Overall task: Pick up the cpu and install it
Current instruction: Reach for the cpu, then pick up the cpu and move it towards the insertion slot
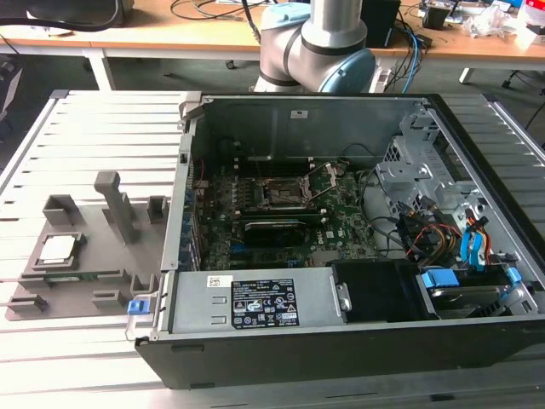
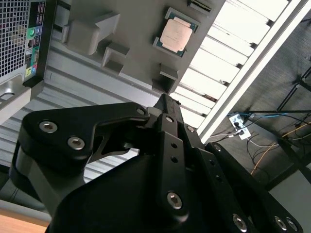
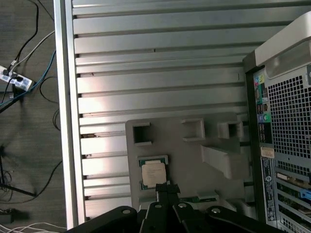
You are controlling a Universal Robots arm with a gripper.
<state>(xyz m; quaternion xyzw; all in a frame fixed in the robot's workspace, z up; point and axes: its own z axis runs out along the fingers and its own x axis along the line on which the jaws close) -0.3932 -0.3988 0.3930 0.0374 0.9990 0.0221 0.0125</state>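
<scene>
From here I see the cpu [image 1: 57,248] as silvery with a green rim. Its holder [image 1: 102,256] is plain grey, the desk [image 1: 94,136] pale ribbed metal, the computer case [image 1: 341,351] black, its circuit board [image 1: 345,213] green, and my end effector [image 2: 164,99] black.

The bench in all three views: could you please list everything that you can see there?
cpu: one, silvery-grey, in a recess of the fixture plate.
fixture plate: one, grey, on the table, at the exterior view's left of the computer case.
computer case: one, black, open, on the table.
motherboard: one, green, inside the case.
socket frame: one, silver, on the motherboard.
cables: several, blue, orange and red, in the case at the exterior view's right.
table: one, silver, slatted.
arm: one, silver and pale blue, behind the case.
gripper: one, black, shut, held over the fixture plate.
</scene>
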